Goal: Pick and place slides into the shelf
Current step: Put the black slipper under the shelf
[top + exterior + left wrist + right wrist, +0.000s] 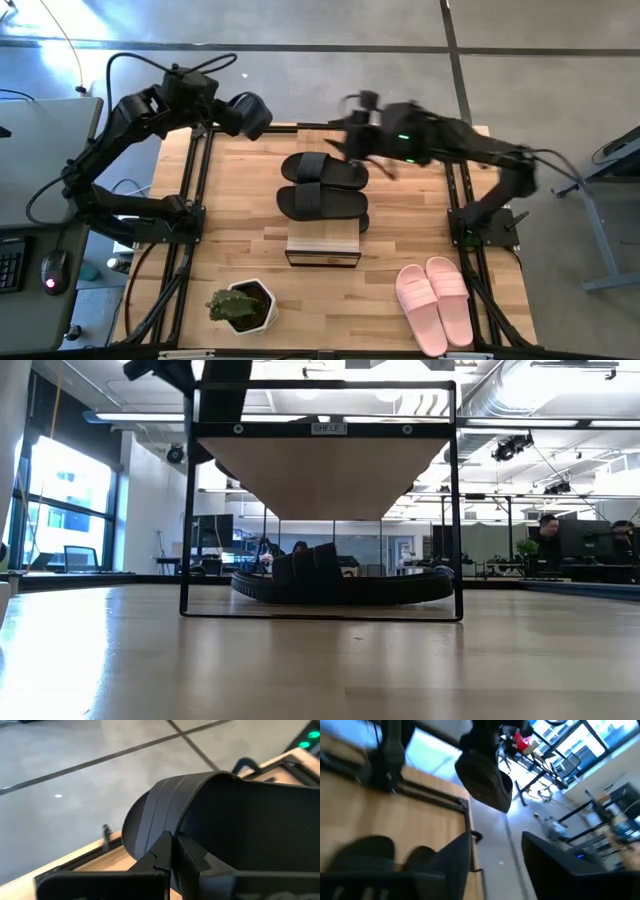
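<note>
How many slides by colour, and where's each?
Black slides: 4 – two lying side by side on top of the shelf, one inside it, one held up by the left gripper at the table's far edge
Pink slides: 2 – a pair on the table near the right front corner
Total: 6

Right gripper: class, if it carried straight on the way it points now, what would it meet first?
Probably the black slide held up by the left gripper. The open right gripper aims across the table's far edge toward it; depth is unclear.
</note>
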Controlling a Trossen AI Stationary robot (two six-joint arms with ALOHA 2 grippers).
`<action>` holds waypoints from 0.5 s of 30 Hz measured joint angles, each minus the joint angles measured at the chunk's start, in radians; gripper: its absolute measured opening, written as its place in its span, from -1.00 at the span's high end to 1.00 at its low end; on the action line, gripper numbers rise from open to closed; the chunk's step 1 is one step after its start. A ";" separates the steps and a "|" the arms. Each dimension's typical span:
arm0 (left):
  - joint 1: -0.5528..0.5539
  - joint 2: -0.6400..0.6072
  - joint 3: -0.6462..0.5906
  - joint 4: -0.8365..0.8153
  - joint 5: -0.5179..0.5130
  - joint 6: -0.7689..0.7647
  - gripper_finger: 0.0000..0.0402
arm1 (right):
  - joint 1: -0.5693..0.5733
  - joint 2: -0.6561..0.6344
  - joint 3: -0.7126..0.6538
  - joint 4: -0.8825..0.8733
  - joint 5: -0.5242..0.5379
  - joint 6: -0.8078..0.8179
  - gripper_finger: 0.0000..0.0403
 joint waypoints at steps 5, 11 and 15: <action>-0.001 0.030 0.035 -0.004 0.048 0.000 1.00 | -0.006 0.236 0.294 -0.109 0.039 -0.214 -0.03; -0.001 0.049 0.036 -0.012 0.074 0.004 1.00 | -0.002 0.282 0.203 0.060 0.150 -0.469 -0.09; -0.013 0.068 0.036 -0.022 0.073 0.008 1.00 | 0.000 0.287 0.200 0.101 0.150 -0.463 -0.09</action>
